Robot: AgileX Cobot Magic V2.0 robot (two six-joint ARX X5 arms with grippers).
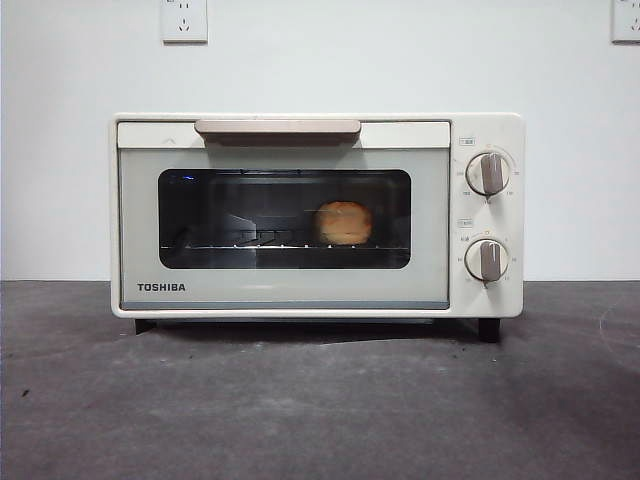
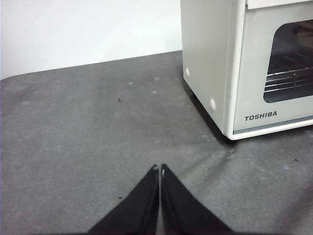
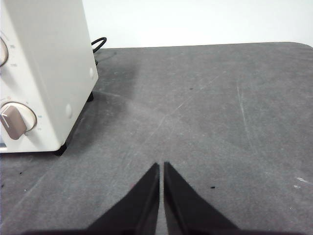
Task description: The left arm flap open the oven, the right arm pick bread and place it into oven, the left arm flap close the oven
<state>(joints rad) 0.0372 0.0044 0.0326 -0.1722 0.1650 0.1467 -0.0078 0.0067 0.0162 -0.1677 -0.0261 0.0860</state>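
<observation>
The cream-white TOSHIBA oven [image 1: 300, 135] stands in the middle of the dark table with its door shut, tan handle at the top. The golden-brown bread [image 1: 344, 222] lies on the rack inside, seen through the dark glass, right of centre. My left gripper [image 2: 160, 169] is shut and empty, hovering over bare table off the oven's left front corner [image 2: 230, 73]. My right gripper [image 3: 161, 166] is shut and empty, over bare table off the oven's knob side [image 3: 44, 73]. Neither gripper shows in the front view.
Two grey-brown knobs [image 1: 488, 173] sit on the oven's right panel. A black power cable [image 3: 98, 44] runs behind the oven. A white wall with sockets [image 1: 184, 20] backs the table.
</observation>
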